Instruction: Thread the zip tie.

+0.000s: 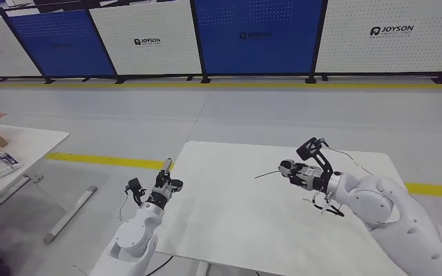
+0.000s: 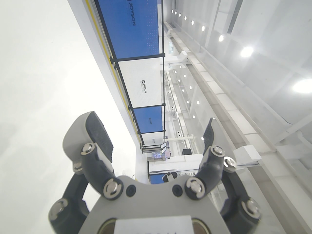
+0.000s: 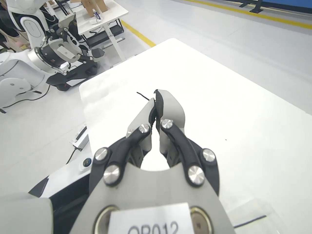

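Holding the zip tie (image 1: 266, 174) clenched in my right gripper (image 3: 154, 99).
My left gripper (image 2: 156, 130) stands released, well apart. Threading not begun; next, I judge, both must converge.

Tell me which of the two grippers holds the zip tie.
The right gripper: it is shut on the thin black zip tie. The left gripper is open and empty.

White table (image 1: 242, 221) with rounded corners, a thin black strip (image 3: 251, 221), perhaps a zip tie, flat on it
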You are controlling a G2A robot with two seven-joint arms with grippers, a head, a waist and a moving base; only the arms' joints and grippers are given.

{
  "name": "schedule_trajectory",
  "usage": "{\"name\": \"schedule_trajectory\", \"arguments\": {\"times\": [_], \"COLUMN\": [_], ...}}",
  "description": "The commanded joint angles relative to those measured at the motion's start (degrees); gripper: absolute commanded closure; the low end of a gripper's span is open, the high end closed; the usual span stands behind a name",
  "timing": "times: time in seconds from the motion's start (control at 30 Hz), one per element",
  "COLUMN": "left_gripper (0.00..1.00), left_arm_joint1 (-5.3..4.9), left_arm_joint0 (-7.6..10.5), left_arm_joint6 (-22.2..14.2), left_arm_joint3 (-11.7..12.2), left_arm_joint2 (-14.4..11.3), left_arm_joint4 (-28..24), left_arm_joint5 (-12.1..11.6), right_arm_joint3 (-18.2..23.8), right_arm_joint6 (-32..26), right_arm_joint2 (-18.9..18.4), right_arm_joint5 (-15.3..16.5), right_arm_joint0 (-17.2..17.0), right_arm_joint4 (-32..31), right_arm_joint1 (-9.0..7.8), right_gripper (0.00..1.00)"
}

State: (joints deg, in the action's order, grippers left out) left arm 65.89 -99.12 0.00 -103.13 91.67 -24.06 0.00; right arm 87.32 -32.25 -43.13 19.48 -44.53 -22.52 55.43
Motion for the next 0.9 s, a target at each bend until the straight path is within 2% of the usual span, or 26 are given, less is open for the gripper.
{"name": "schedule_trajectory", "arguments": {"times": [0.0, 0.3, 0.37, 0.5, 0.53, 0.63, 0.77, 0.87], "left_gripper": [0.00, 0.00, 0.00, 0.00, 0.00, 0.00, 0.00, 0.00], "left_arm_joint1": [0.00, 0.01, -0.06, -0.31, -0.37, -0.55, -0.81, -1.24], "left_arm_joint0": [0.00, 0.04, 0.32, 0.40, 0.46, 1.00, 1.87, 3.31], "left_arm_joint6": [0.00, -0.10, -0.87, -3.62, -4.17, -4.90, -4.51, -3.31], "left_arm_joint3": [0.00, 0.03, -0.60, -4.63, -6.04, -9.21, -9.73, -8.83], "left_arm_joint2": [0.00, -0.05, 0.31, 2.43, 3.02, 3.09, 0.36, -2.84], "left_arm_joint4": [0.00, -0.05, 0.15, -2.93, -3.93, -3.16, -3.39, -4.89], "left_arm_joint5": [0.00, 0.14, 2.02, 10.50, 13.22, 19.12, 19.48, 19.48], "right_arm_joint3": [0.03, 0.18, 0.90, 3.15, 3.46, 4.57, 5.82, 6.00], "right_arm_joint6": [-0.03, 0.66, 1.51, 5.16, 6.21, 8.34, 10.56, 11.64], "right_arm_joint2": [-0.04, -0.19, -0.18, 0.92, 1.37, 2.67, 5.36, 7.83], "right_arm_joint5": [0.00, -0.66, -0.73, 0.00, 0.00, 0.00, 0.00, 0.00], "right_arm_joint0": [-0.02, -0.40, -0.34, -0.36, -0.41, 0.03, 1.24, 2.49], "right_arm_joint4": [-0.01, -1.20, -5.63, -13.19, -14.30, -15.08, -16.99, -18.08], "right_arm_joint1": [0.00, 0.02, 0.05, 0.04, -0.06, -0.46, -1.49, -2.45], "right_gripper": [1.00, 1.00, 1.00, 1.00, 1.00, 1.00, 1.00, 1.00]}}
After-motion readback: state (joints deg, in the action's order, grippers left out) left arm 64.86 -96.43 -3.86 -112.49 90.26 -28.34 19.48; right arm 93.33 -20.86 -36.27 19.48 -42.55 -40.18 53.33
